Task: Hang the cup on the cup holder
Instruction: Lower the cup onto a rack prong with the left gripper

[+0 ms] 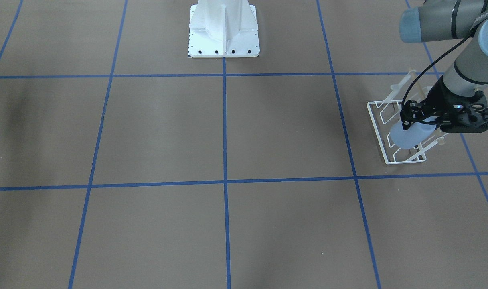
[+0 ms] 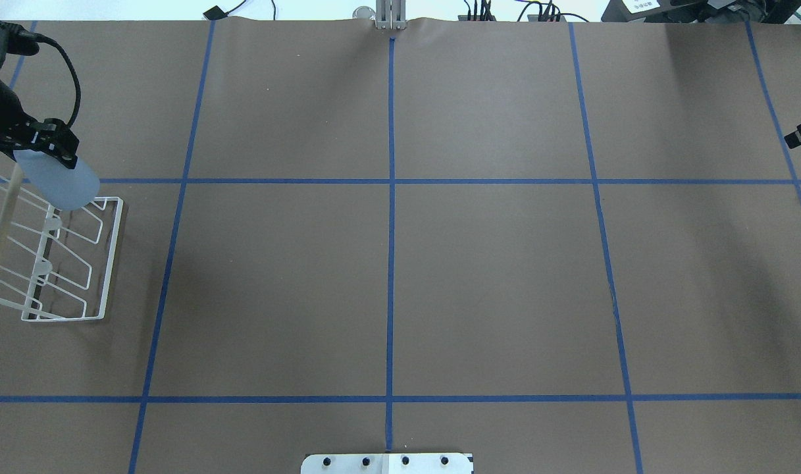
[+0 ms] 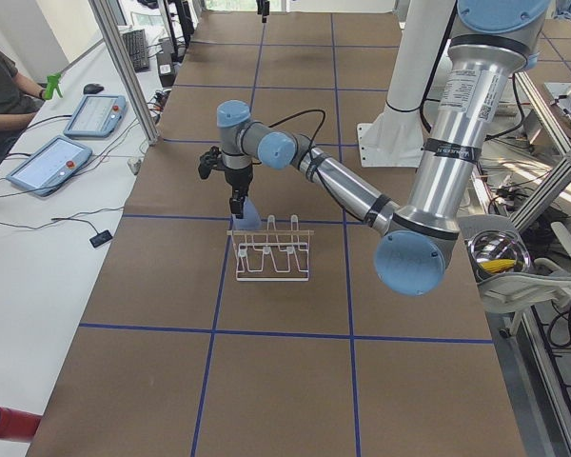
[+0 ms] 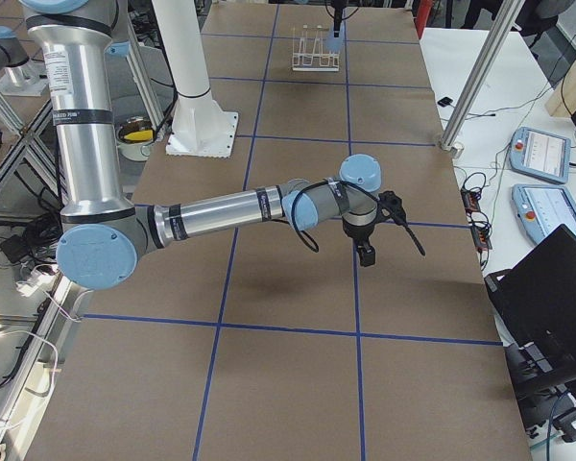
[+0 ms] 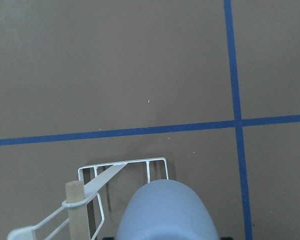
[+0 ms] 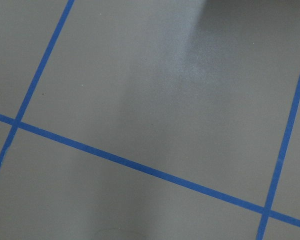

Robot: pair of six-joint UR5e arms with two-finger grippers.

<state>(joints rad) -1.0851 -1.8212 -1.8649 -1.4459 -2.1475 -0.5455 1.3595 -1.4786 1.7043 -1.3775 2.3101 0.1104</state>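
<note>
Holding the light blue cup (image 1: 404, 137) clamped between its fingers, the left gripper (image 1: 422, 119) hangs over the end of the white wire cup holder (image 2: 112, 263) farthest from the robot's base. We judge that the cup is carried above that end so that it can be lowered onto the endmost slanted prong; no view shows whether a prong is inside it. The overhead view places the cup across the holder's end bay, beside the wooden rod (image 2: 2, 240). The left wrist view looks down the cup's body and hides what lies beneath. Only the exterior left view gives height, with the cup's lower edge near rod level. The right gripper (image 4: 366, 252) hangs well apart from the holder; we cannot tell how its jaws stand.
</note>
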